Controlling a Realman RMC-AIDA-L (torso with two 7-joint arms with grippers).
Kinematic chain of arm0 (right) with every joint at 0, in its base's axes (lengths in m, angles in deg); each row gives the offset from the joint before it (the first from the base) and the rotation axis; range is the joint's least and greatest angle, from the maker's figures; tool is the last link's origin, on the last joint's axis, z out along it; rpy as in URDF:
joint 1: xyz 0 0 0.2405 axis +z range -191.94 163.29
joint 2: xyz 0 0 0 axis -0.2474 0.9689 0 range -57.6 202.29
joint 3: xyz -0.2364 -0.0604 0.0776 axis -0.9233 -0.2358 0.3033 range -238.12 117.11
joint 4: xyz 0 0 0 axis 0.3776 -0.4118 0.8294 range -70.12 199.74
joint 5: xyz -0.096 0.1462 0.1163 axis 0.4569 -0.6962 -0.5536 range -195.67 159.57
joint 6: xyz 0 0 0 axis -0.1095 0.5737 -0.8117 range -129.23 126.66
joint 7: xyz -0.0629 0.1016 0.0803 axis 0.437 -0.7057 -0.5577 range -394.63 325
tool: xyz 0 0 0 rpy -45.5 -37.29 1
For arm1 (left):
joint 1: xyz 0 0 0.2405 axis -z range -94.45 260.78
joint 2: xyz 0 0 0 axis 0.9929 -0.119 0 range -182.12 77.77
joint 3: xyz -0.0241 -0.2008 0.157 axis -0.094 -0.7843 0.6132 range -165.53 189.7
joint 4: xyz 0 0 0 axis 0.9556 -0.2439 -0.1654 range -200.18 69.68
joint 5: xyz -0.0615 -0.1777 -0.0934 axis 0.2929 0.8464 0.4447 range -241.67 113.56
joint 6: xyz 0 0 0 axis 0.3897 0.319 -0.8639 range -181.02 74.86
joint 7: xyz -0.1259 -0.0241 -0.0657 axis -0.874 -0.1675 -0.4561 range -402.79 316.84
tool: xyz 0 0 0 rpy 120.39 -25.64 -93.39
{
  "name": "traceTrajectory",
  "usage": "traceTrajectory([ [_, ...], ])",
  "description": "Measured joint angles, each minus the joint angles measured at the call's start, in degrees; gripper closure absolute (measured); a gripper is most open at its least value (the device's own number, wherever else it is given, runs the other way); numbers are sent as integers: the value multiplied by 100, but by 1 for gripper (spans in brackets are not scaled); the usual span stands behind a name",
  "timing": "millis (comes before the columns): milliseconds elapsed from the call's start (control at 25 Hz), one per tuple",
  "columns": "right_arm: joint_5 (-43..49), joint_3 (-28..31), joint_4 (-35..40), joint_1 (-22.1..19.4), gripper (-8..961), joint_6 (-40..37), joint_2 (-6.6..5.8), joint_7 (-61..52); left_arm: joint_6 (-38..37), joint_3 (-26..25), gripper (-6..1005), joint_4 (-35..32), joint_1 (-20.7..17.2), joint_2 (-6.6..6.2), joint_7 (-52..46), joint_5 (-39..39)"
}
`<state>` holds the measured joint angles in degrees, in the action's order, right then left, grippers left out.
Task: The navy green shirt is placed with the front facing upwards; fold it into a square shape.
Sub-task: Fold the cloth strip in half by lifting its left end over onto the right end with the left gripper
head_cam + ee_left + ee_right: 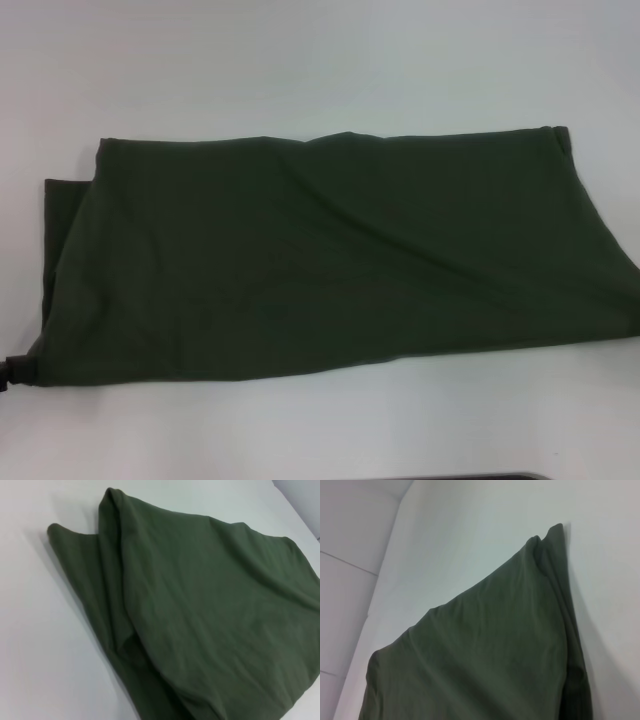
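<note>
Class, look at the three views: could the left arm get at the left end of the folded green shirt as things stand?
Probably yes. The shirt lies flat on the white table with the left gripper already at its near left corner, and its left end shows unobstructed in the left wrist view.

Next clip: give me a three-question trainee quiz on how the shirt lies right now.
1. True or false: lettering shows on the shirt.
2. The shirt's outline in the head view is: A) a wide band, B) a square, C) a crumpled ball.
3. What does the shirt rest on?

Key: 1. False, only plain green cloth shows. 2. A, so it is not yet a square. 3. The white table.
</note>
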<state>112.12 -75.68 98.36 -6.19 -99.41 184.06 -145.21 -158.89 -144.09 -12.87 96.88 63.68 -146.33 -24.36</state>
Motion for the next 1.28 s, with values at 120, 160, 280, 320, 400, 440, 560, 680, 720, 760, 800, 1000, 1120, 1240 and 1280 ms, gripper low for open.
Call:
traceTrajectory([
  [120,0,6,-18,-3,942,0,-14,0,27,-1,902,-3,13,-4,0,1],
  [160,0,6,-21,-3,941,-1,-16,0,37,0,901,-8,20,-7,-1,2],
  [280,0,-2,-23,4,940,-11,-17,0,50,2,899,-21,39,-9,0,3],
  [320,0,-15,-23,12,940,-19,-18,1,54,2,898,-24,48,-10,0,3],
  [400,0,-35,-23,29,940,-33,-18,5,92,-8,896,-26,61,-11,-15,4],
  [440,0,-39,-24,39,939,-38,-19,6,92,-8,895,-26,61,-11,-15,4],
  [560,0,-43,-24,69,938,-57,-31,4,131,-18,893,-27,61,-11,-69,13],
  [680,0,-43,-15,110,900,-151,-52,0,138,-18,890,-26,82,-12,-115,14],
  [720,2,-34,0,124,881,-196,-55,0,136,-14,889,-26,90,-16,-125,12],
  [760,2,-19,14,135,862,-220,-55,0,132,-9,889,-26,95,-18,-131,10],
  [800,1,-4,26,143,844,-242,-55,0,129,-1,888,-26,98,-20,-131,9],
  [1000,-42,105,36,170,721,-282,-91,0,145,-16,839,-5,99,-21,-132,6],
  [1120,-49,311,43,208,579,-400,-139,0,145,-64,791,49,125,-26,-132,25],
  [1240,-52,583,51,276,451,-529,-217,0,186,-238,744,60,249,-48,-112,58],
  [1280,-52,687,51,318,411,-576,-247,-2,237,-337,728,58,349,-53,-91,84],
])
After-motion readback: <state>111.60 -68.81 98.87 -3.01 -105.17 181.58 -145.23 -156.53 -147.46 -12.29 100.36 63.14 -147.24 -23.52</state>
